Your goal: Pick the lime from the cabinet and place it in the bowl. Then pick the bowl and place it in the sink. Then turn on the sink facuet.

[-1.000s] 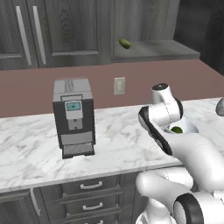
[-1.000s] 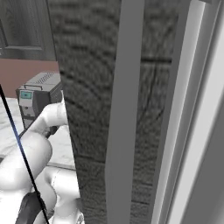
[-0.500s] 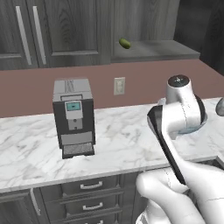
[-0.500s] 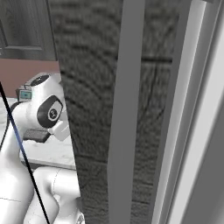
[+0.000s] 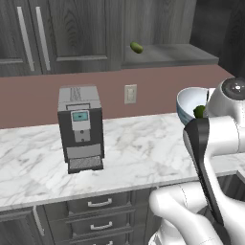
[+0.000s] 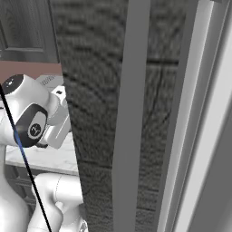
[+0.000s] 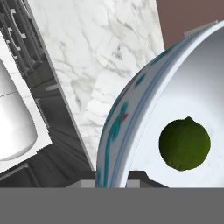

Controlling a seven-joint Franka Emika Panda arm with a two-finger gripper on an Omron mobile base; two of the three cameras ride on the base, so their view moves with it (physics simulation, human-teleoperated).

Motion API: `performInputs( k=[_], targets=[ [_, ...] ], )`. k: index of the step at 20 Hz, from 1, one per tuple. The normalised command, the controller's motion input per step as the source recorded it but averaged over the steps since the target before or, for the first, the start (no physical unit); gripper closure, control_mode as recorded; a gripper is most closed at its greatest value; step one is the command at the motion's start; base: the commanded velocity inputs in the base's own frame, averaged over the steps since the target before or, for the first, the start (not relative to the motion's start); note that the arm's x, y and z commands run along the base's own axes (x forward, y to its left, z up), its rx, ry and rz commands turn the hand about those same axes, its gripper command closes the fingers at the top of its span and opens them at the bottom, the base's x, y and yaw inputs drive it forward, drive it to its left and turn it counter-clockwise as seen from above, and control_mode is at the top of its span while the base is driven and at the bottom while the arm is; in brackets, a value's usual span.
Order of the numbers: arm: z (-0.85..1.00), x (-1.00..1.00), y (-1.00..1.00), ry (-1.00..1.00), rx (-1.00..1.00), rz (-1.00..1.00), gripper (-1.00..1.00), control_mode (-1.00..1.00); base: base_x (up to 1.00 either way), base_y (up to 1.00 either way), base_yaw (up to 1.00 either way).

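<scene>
The bowl [image 5: 190, 102], white inside with a blue-patterned outside, hangs tilted above the right end of the counter, partly behind my forearm. The lime [image 5: 199, 112], small and dark green, rests inside it. In the hand view the bowl [image 7: 131, 113] is close up, its rim running between my gripper [image 7: 111, 181], which is shut on that rim; the lime [image 7: 184, 143] lies on the white inner wall. The dark grey cabinet [image 5: 72, 28] hangs on the wall above, and its open door [image 6: 113, 113] stands close in the right base view. The sink and the sink facuet are out of view.
A grey coffee machine [image 5: 80, 127] stands on the marble counter [image 5: 134, 143] to the left. A wall outlet [image 5: 129, 94] sits behind it. An elongated yellow-green fruit [image 5: 137, 47] lies on the open cabinet shelf. Dark drawers [image 5: 100, 203] run below the counter.
My arm has risen, lifting the bowl with the lime in it off the counter. The gripper has stayed shut on the rim.
</scene>
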Motion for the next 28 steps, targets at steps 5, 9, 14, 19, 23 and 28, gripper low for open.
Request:
performInputs(
  k=[5,9,14,19,23,28],
  targets=[
    [0.00,-0.44,0.00,-0.16,0.00,0.08,1.00,-1.00,0.00,0.00,0.00],
    [0.00,-0.06,0.00,0.00,-0.01,0.01,1.00,-1.00,0.00,0.00,0.00],
    [-0.01,-0.04,0.01,0.01,-0.01,0.00,1.00,1.00,-0.43,0.04,0.01],
    [0.00,0.00,0.00,0.00,0.00,0.00,1.00,1.00,-0.98,0.16,0.06],
    [0.00,0.00,0.00,0.00,0.00,0.00,1.00,1.00,-0.86,0.39,0.11],
    [0.00,0.00,0.00,0.00,0.00,0.00,1.00,1.00,-0.83,0.40,0.09]
  ],
)
